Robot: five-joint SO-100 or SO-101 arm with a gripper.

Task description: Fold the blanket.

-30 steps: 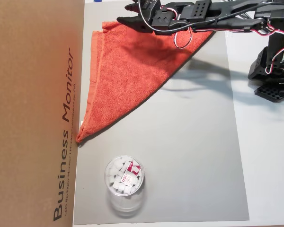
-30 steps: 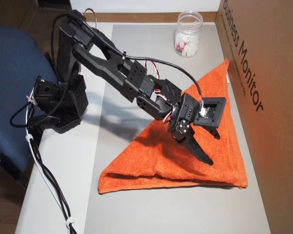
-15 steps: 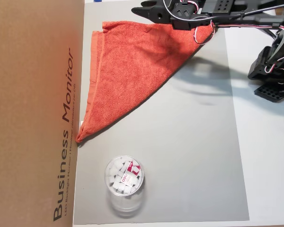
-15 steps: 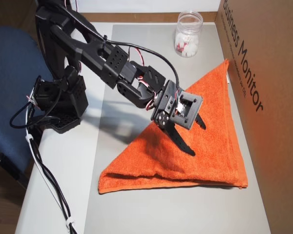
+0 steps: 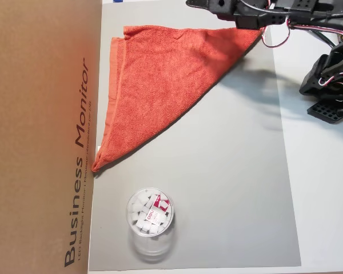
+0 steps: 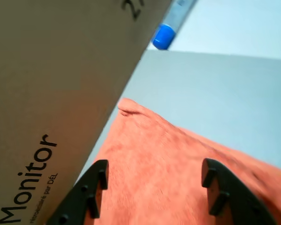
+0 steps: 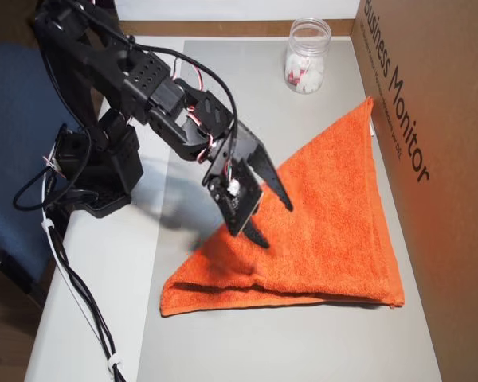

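The blanket lay folded into a triangle on the grey mat, 1 edge along the cardboard box. The gripper hung above the cloth with its 2 fingers spread wide — empty. A jar stood apart on the mat.

arm raised and extended, jaws spread apart, empty.

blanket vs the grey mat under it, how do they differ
The blanket is orange-red and fluffy; the grey mat is smooth. The blanket is folded into a triangle; the mat lies as a flat rectangle. The blanket covers only a corner of the larger mat. Both lie flat beside the cardboard box.
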